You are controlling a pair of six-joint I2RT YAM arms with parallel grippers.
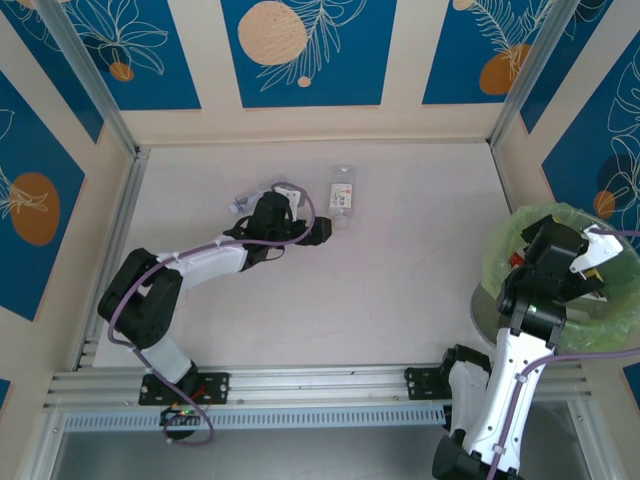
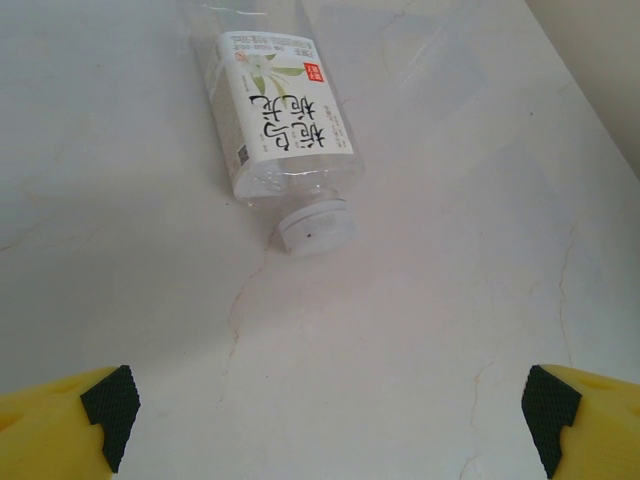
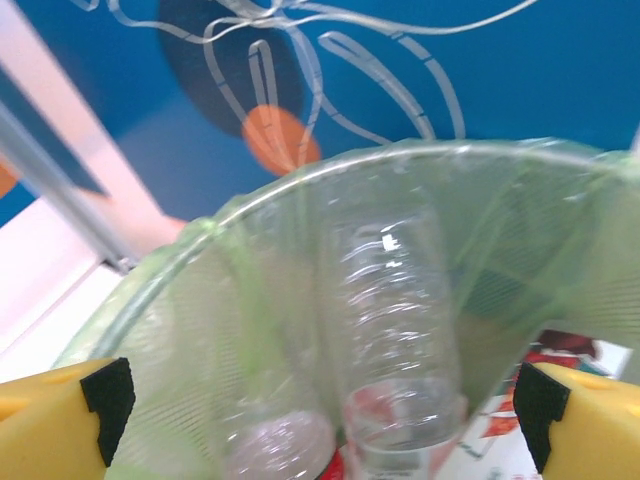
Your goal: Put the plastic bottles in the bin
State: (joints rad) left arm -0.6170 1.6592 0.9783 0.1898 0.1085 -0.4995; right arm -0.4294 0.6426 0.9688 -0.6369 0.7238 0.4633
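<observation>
Plastic bottle (image 3: 390, 320), clear and blurred, sits inside the green-lined bin (image 3: 300, 190) below the right gripper (image 3: 325, 410), whose jaws stand wide apart, gripping nothing; a white-labelled bottle (image 2: 285, 130) lies on the table (image 2: 450, 320) just ahead of the left gripper (image 2: 330, 410), likewise spread and empty.

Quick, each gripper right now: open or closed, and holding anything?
Left gripper: open, empty, aimed at a white-capped bottle lying on the table.
Right gripper: open, empty, above the bin, a clear bottle inside below it.
</observation>
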